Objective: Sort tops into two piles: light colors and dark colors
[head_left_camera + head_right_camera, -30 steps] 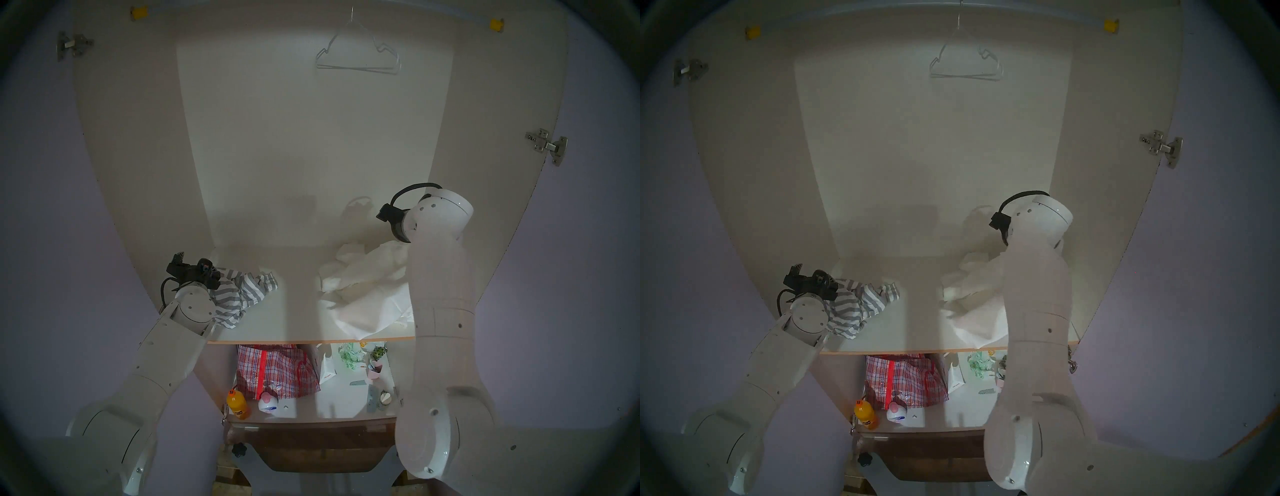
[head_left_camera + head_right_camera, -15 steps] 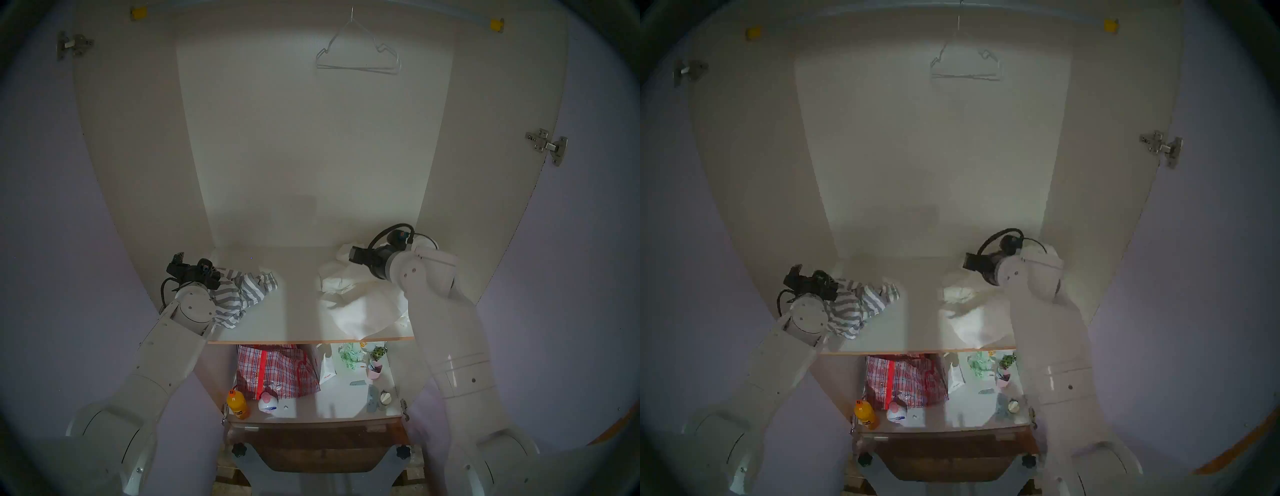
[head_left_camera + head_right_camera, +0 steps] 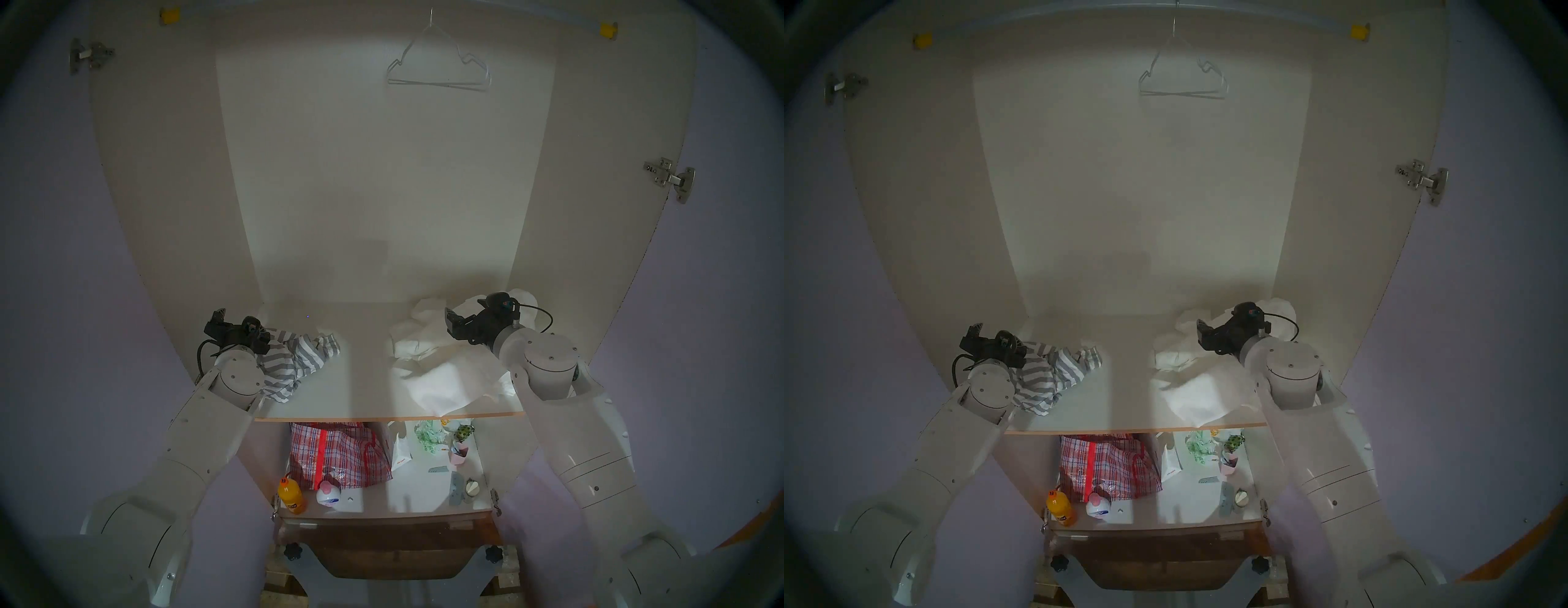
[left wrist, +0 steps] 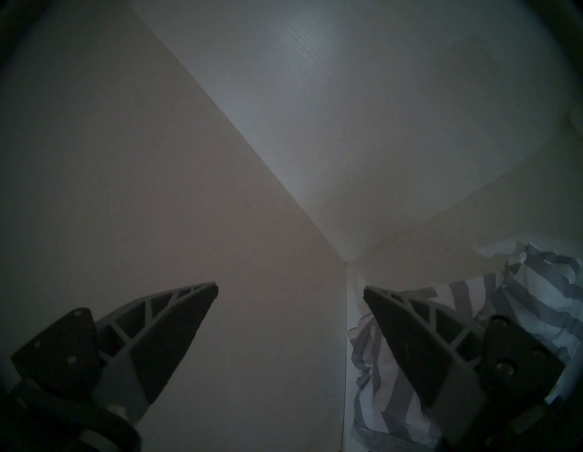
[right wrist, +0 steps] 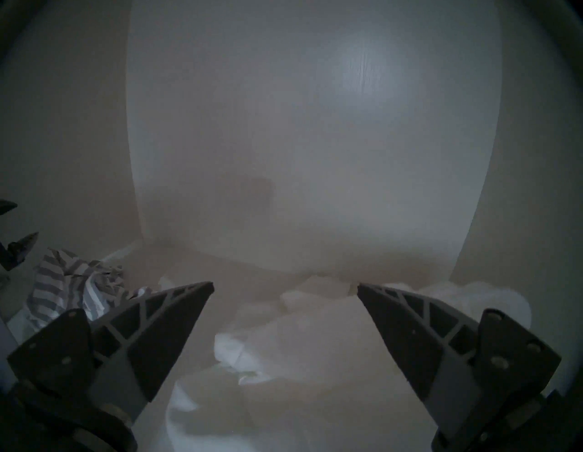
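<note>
1. White board forms the wardrobe (image 3: 382, 191), its two doors swung wide; a wire hanger (image 3: 439, 68) hangs from the rail at the top.
2. Its upper shelf (image 3: 360, 382) carries both piles, well apart with bare board between them.
3. On the right of that shelf lies the heap of plain white tops (image 3: 441, 373), the bulkier pile, reaching from the far right corner to the near edge, where one fold laps over.
4. On the left lies the grey-and-white striped top (image 3: 297, 361), crumpled against the left wall.
5. Over the far part of the white heap hangs the right hand (image 5: 285, 288), level, its fingers (image 5: 176, 318) spread wide with nothing between them.
6. By the left wall, over the far end of the striped top, hangs the left hand (image 4: 290, 288), level, facing the far left corner, fingers (image 4: 176, 318) also spread and empty.
7. On the lower shelf (image 3: 382, 496) sit a red checked bag (image 3: 339, 454), a small white paper bag (image 3: 401, 452), an orange bottle (image 3: 292, 494) and small clutter to the right.
</note>
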